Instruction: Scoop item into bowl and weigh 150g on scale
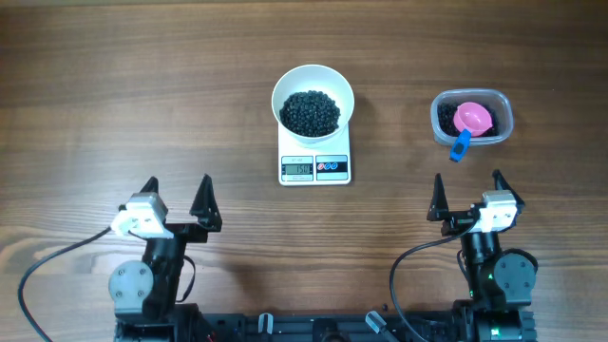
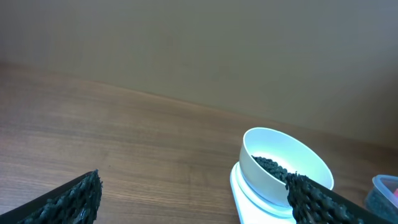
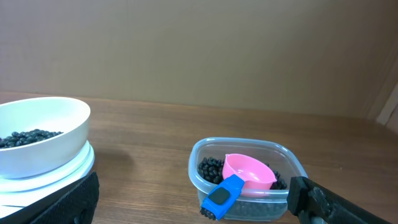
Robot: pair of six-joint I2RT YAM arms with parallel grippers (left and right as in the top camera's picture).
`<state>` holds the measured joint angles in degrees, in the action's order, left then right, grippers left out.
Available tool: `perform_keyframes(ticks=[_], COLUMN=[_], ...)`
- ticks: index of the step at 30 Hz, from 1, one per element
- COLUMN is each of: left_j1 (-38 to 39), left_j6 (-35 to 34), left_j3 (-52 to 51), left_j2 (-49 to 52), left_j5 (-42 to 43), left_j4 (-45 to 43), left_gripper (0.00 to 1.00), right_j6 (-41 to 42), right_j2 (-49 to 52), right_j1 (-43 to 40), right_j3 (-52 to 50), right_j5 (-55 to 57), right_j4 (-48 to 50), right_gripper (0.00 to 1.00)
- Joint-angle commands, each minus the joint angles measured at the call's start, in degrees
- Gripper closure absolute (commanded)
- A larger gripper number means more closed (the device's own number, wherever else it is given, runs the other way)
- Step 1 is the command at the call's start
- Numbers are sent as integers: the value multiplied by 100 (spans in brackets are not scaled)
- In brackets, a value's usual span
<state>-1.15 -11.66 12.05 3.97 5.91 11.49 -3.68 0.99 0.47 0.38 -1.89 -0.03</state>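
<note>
Wooden surface [image 1: 142, 76]: left hand [image 1: 178, 180] and right hand [image 1: 466, 177] wide, empty; any stray sweep could shove bowl [image 1: 313, 74] off scale [image 1: 314, 152].

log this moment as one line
left gripper: open, empty | right gripper: open, empty | bowl: on scale, holds beans | scoop: in tub

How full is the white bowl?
Partly full: the bowl holds a dark heap of beads, well below its rim.
</note>
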Motion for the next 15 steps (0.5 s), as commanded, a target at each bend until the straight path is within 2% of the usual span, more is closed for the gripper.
perform_keyframes(ticks=[1,7,12,15], left_j1=[-31,-31,-31,-31], left_j6=[96,101,570,566], left_j3=[-140,-275,-498,-654], left_j2=[-273,-334,-334,-382], left_j5=[74,116,326,328], left_j4=[-37,-155,-485,-693], left_gripper=[0,0,0,0], right_j6=[70,68,70,68], right_j2=[-79,-79,-79,-79], right_j1=[33,33,33,33], right_j3=[-11,-11,-11,-11], right_j5=[-57,-57,-57,-57], right_j4=[11,11,11,11], right_gripper=[0,0,0,0])
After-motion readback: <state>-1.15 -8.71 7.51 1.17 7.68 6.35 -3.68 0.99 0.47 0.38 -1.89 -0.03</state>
